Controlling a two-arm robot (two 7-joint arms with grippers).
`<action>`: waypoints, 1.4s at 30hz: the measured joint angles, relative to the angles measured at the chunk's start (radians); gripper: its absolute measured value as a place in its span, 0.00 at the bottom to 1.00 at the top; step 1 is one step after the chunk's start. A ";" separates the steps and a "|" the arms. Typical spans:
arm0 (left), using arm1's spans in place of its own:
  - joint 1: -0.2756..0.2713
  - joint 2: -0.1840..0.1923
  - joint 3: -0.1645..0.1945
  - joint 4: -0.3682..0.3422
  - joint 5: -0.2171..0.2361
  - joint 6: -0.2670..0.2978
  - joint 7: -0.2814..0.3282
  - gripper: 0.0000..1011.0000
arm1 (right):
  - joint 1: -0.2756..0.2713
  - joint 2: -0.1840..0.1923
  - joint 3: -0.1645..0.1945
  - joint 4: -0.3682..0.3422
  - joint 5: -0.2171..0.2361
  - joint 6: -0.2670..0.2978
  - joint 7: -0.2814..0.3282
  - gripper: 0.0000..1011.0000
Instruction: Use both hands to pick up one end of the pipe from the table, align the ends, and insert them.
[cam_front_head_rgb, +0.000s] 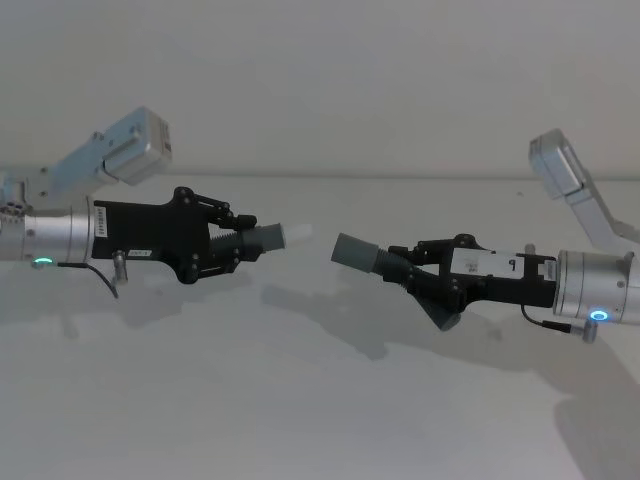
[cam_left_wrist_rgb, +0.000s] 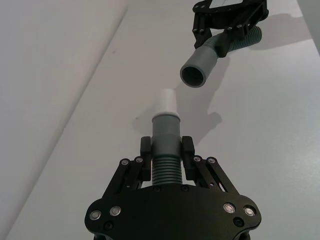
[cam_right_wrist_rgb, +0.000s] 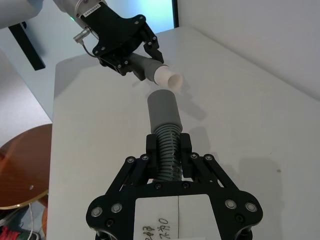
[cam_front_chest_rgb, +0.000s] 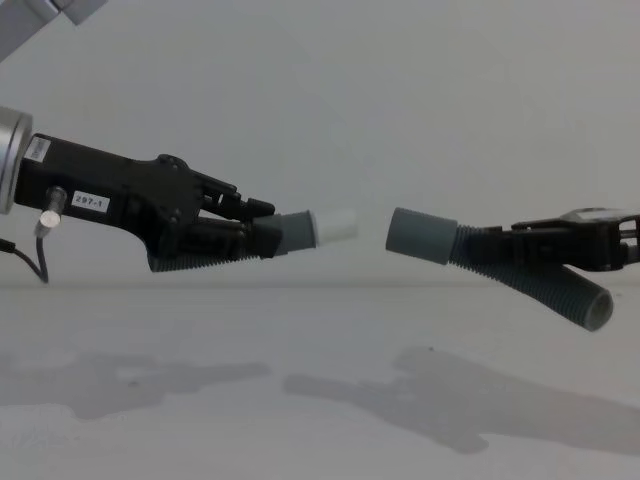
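The left gripper (cam_front_head_rgb: 243, 242) holds its jaws pinched on the ribbed body of one pipe piece (cam_left_wrist_rgb: 165, 170), directly behind the smooth grey collar (cam_left_wrist_rgb: 165, 129). The collar and a narrow white tip (cam_front_head_rgb: 297, 236) project forward beyond the jaws. The remaining ribbed length trails back beneath the gripper body in the chest view. The right gripper (cam_front_head_rgb: 398, 265) likewise has its jaws pinched on the ribbing of the second pipe piece (cam_front_chest_rgb: 520, 268), just behind a wider smooth grey cuff (cam_front_head_rgb: 355, 252). The cuff's open mouth stands clear ahead of the jaws. This piece is curved, and its ribbed tail bends down and away past the jaws to an open end (cam_front_chest_rgb: 597, 306). Both pieces are held clear above the white desk (cam_front_head_rgb: 300, 400), which carries their shadows. Tip and cuff face each other between the two sets of jaws, near but apart, not touching and not inserted. In the head view the cuff sits slightly lower than the tip.
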 joint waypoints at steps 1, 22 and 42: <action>-0.001 0.000 0.002 0.000 0.000 0.000 -0.001 0.35 | 0.001 0.000 -0.002 0.001 0.000 0.001 0.001 0.25; -0.013 0.005 0.029 0.013 -0.021 -0.008 -0.029 0.35 | 0.028 0.002 -0.037 0.020 0.018 0.025 0.020 0.25; -0.021 0.004 0.046 0.024 -0.037 -0.010 -0.031 0.35 | 0.039 -0.005 -0.051 0.044 0.037 0.026 0.007 0.25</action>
